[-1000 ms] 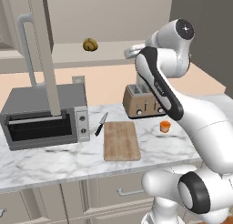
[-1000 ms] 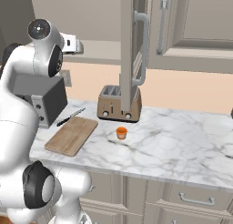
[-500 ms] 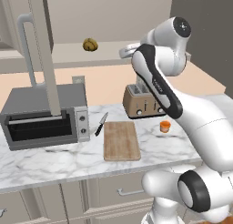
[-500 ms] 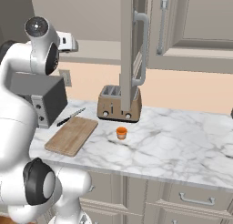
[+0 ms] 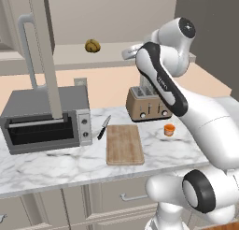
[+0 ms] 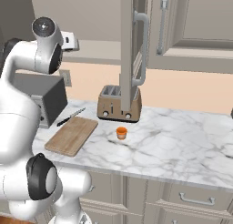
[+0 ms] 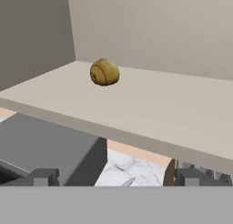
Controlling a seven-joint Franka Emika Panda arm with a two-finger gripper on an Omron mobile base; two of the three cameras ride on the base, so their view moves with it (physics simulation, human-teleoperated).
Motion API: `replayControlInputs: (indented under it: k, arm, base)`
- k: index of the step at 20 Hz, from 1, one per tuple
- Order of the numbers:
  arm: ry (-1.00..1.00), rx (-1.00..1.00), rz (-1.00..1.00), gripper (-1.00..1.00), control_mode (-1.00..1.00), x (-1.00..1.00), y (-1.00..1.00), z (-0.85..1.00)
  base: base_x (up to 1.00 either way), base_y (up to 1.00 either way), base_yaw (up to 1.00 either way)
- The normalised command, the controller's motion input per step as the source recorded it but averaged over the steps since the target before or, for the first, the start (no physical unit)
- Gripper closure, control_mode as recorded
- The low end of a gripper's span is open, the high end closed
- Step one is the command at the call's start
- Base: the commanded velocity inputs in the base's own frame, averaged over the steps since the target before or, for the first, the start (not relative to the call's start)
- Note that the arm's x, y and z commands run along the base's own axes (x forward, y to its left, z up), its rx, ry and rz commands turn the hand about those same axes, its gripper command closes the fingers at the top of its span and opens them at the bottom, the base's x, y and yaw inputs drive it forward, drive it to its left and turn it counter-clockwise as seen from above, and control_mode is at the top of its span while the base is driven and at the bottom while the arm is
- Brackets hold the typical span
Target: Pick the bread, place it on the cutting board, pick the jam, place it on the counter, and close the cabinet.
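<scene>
The bread [image 7: 104, 72] is a round golden-brown roll lying on the open cabinet's shelf [image 7: 150, 110]; it also shows as the bread [image 5: 92, 46] in the left base view. My gripper [image 7: 116, 177] is open and empty, level with the shelf's front edge and short of the roll. Its hand [image 5: 130, 53] hangs to the right of the roll. The cutting board [image 5: 123, 144] lies bare on the counter [image 5: 56, 166]. The jam [image 5: 169, 129] stands on the marble in front of the toaster, and appears again as the jam [image 6: 121, 133]. The cabinet door [image 5: 45, 51] stands open.
A toaster [image 5: 147, 104] stands behind the jam. A grey toaster oven [image 5: 44, 119] sits at the left under the open door, with a knife [image 5: 103, 127] between it and the board. The door's bar handle [image 6: 143, 50] juts out over the counter.
The arm has edged the hand a little to the left, toward the roll on the shelf. Bread, jam, board and door have not moved.
</scene>
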Motion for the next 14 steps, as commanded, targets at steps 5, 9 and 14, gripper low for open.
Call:
replayControlInputs:
  k: [5, 9, 14]
  arm:
    - [0.0, 0.0, 0.0, -1.0, -1.0, 0.37, 0.08, 0.0]
    - [0.0, 0.0, 0.0, -1.0, -1.0, 0.42, 0.06, 0.0]
    - [0.0, 0.0, 0.0, -1.0, -1.0, 0.3, 0.12, 0.0]
  base:
    - [0.0, 0.0, 0.0]
    - [0.0, 0.0, 0.0]
    - [0.0, 0.0, 0.0]
